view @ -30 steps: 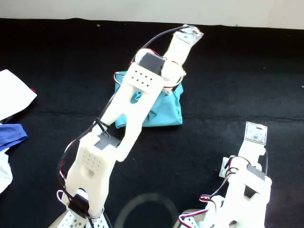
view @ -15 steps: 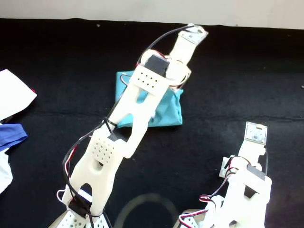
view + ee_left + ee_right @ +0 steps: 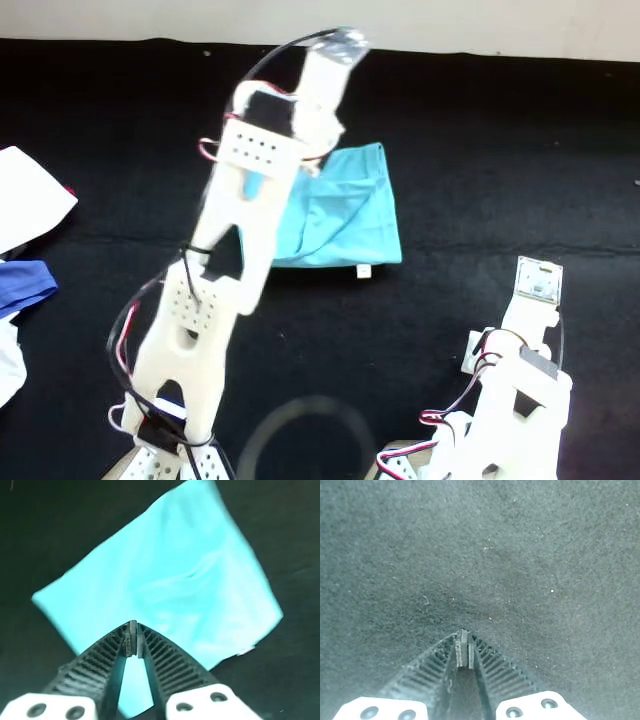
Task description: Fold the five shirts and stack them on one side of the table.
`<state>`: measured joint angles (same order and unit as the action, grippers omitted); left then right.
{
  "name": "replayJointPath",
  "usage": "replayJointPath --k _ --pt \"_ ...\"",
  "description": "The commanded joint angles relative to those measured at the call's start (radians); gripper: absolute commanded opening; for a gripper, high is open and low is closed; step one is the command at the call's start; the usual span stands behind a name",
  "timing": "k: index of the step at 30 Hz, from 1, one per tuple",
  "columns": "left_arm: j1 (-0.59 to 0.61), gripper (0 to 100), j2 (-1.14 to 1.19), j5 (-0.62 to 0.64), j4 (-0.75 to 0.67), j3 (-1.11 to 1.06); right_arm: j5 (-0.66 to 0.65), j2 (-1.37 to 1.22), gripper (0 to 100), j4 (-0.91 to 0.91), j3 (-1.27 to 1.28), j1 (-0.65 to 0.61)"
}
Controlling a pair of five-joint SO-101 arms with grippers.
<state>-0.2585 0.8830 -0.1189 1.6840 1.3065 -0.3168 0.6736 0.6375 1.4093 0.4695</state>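
White fabric garment (image 3: 30, 195), blue fabric garment (image 3: 25, 283): left edge, high view. My left gripper (image 3: 132, 641): fingers closed, empty, over folded turquoise fabric shirt (image 3: 345, 215), frame centre. My right gripper (image 3: 464, 652): fingers closed, empty, over black felt tabletop (image 3: 500, 150), lower right.

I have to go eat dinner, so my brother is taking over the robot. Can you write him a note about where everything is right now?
Grippers: left gripper shut, empty, above the teal shirt; right gripper shut, empty, over bare table.
Things: teal shirt lies mid-table; white shirt and blue shirt at the high view's left edge, cut off.
Done: teal shirt looks folded.
Left: stack it at one side; whether the others are folded, I cannot tell.
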Motion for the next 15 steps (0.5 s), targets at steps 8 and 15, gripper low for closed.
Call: replayJointPath --k 8,15 --pt "-0.099 1 0.157 0.006 -0.080 -0.067 -0.002 0.001 0.9 -0.025 0.018 0.004" --pt "-0.280 1 0.099 0.089 0.075 0.097 -0.002 0.001 0.9 -0.025 0.018 0.004"
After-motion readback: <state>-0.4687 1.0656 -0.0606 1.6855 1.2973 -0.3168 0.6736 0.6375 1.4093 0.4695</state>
